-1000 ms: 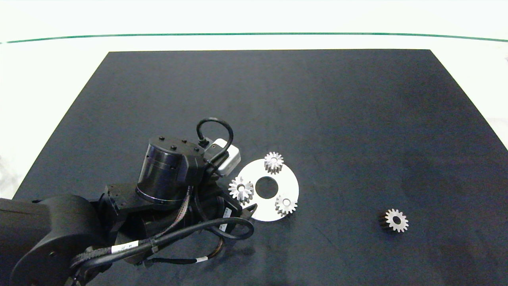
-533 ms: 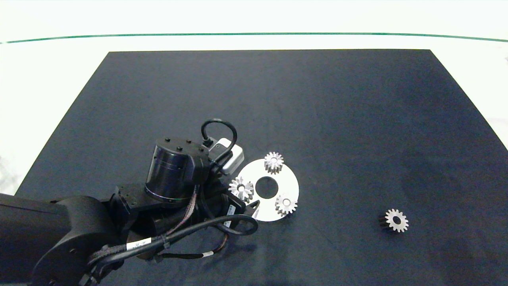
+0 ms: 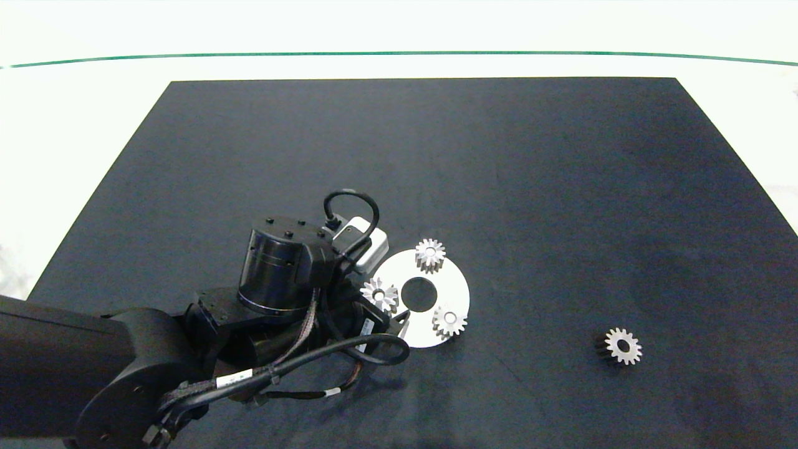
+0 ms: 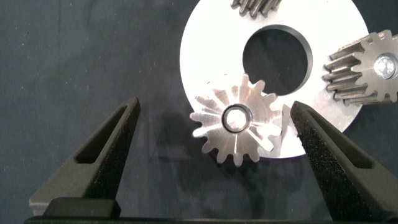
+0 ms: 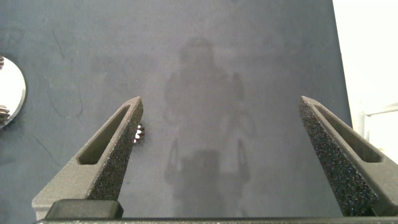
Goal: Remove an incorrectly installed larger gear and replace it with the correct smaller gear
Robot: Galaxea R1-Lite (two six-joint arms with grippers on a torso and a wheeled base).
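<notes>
Larger gear (image 3: 379,294) (image 4: 237,127): sitting on the left rim of the silver disc (image 3: 458,293) (image 4: 211,56), overhanging its edge, bore filled by a peg in the left wrist view.

Left gripper (image 3: 389,312) (image 4: 214,134): hovering over that gear, fingers (image 4: 109,155) spread wide, one on either side, touching nothing.

Two narrower gears (image 3: 430,254) (image 3: 449,320): standing on the far and near parts of the same disc, around its central hole.

Smaller gear (image 3: 621,346): lying on the dark mat (image 3: 561,187), well apart from the disc, to its right; bore open.

Right gripper (image 5: 230,162): hanging above bare mat, fingers (image 5: 112,155) parted wide, holding nothing; not showing in the head view.
</notes>
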